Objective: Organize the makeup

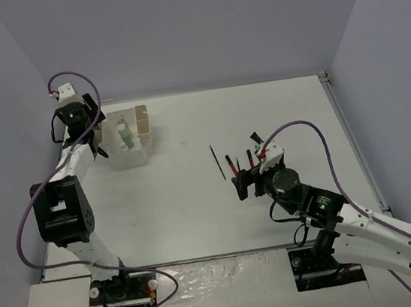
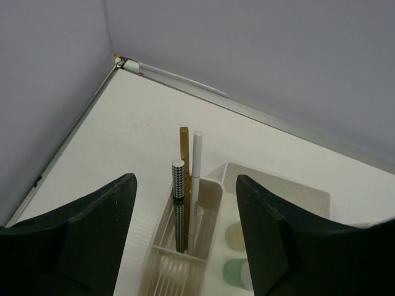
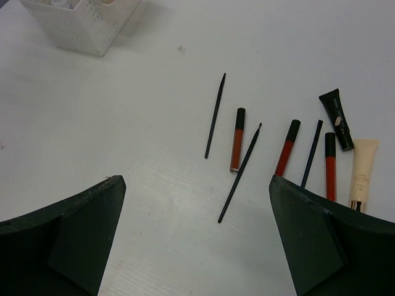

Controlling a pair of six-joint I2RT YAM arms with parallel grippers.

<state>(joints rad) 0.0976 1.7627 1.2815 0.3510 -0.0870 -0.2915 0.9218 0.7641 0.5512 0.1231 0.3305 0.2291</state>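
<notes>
Because thin sticks store best on end, the left end effector [image 2: 185,194] is aimed from the side toward the narrow slot of the box [image 2: 157,237]. Its jaws are moderately spread and hold nothing. A checked pencil [image 2: 178,197], a tan pencil [image 2: 184,148] and a white pencil [image 2: 197,160] stand upright in that slot, leaning on its wall. A green-capped bottle [image 2: 236,271] sits in the neighbouring compartment. The rest of the makeup lies flat on the surface [image 1: 199,222] below the right end effector [image 3: 194,191], which is spread wide and empty. It includes a thin black brush [image 3: 215,116], a red tube [image 3: 237,140], a second brush [image 3: 240,172], a black tube [image 3: 337,119] and a beige tube [image 3: 363,172]. They lie roughly parallel but apart, so each can likely be pinched singly. The box sits near the far left corner, close to the side wall [image 1: 8,149], leaving little room there. A broad bare stretch separates it from the loose pieces, and the right rail [image 1: 354,145] is well away.
</notes>
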